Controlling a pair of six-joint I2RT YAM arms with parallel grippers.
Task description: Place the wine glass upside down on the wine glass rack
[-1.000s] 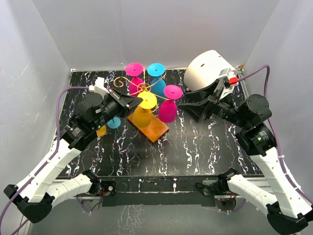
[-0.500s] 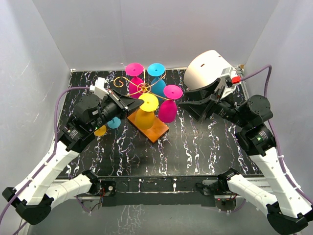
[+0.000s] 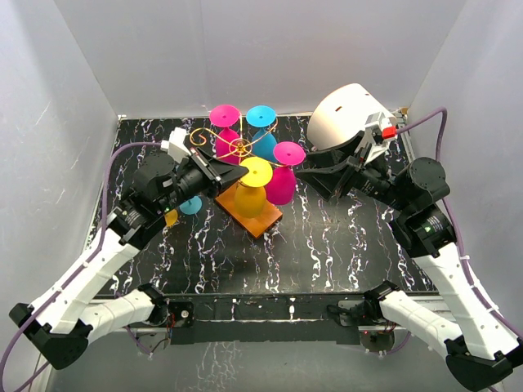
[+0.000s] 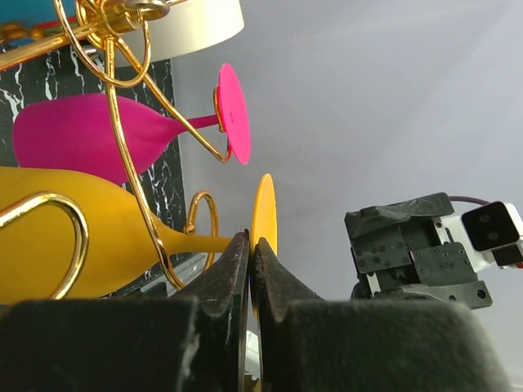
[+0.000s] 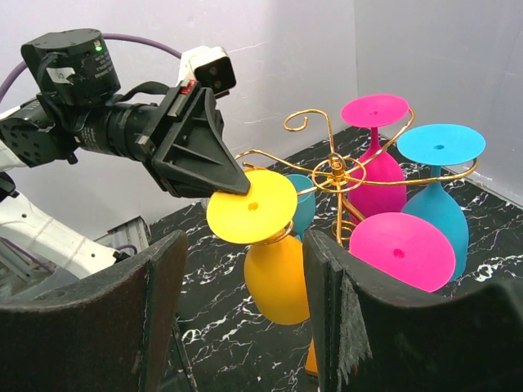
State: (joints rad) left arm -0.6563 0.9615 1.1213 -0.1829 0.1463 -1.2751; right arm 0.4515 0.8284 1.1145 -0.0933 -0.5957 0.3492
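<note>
The yellow wine glass (image 3: 249, 198) hangs bowl-down at the near side of the wine glass rack (image 3: 239, 147), its stem apparently threaded into one of the gold wire loops and its flat foot (image 5: 252, 206) lying level on top. The left claw (image 4: 251, 243) is clenched on the rim of that foot, the thin yellow disc pinched between the two dark fingers (image 4: 229, 273). The step in hand looks like the release, and it wants a light touch. From the left wrist view the stem sits close to the curl of the loop, though I cannot tell whether it is fully home. So judge the seating first, part the fingers only a little, then draw straight back along the line of approach, toward the left and away from the post. A sideways drag could lift the foot off the wire or rock the stand on its orange base (image 3: 260, 219). The neighbouring magenta glass (image 3: 282, 184) hangs just beside, so any swing of the yellow bowl may knock it. The right claw (image 3: 313, 181) is released and holds nothing, hovering over the table (image 3: 327, 245) near a white dome (image 3: 347, 114) — right beside the rack.
</note>
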